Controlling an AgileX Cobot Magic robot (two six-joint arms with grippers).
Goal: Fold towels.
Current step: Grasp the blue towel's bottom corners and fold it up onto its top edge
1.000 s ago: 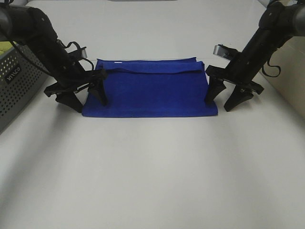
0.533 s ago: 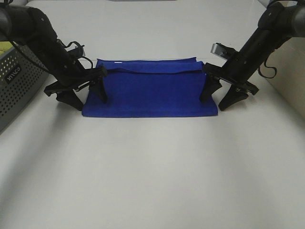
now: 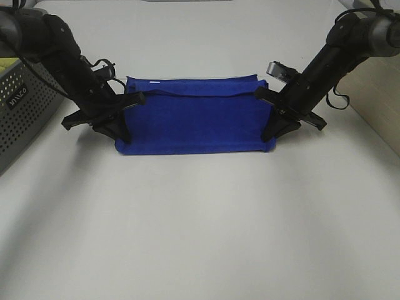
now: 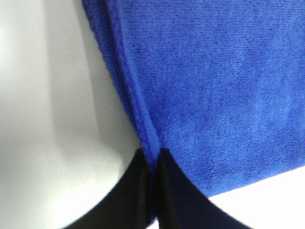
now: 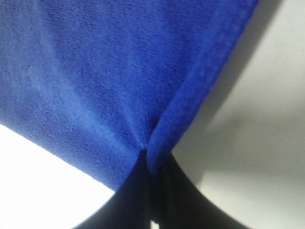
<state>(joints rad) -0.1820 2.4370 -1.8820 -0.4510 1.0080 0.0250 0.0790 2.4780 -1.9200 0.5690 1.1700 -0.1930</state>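
Observation:
The royal-blue towel (image 3: 194, 119) lies folded on the white table, its far edge doubled over, with a small white tag (image 3: 154, 80) at the far left. My left gripper (image 3: 120, 132) is shut on the towel's near-left edge; in the left wrist view (image 4: 151, 164) the hem (image 4: 138, 114) runs between the closed fingers. My right gripper (image 3: 270, 132) is shut on the near-right edge; the right wrist view (image 5: 148, 160) shows the cloth (image 5: 95, 81) pinched and puckered at the fingertips.
A grey perforated basket (image 3: 19, 109) stands at the left edge with something yellow-green inside. A beige surface (image 3: 381, 94) borders the table on the right.
Both grippers have closed from open straddling poses onto the towel's near side edges. The near corners have been drawn slightly inward and the front edge still lies on the table.

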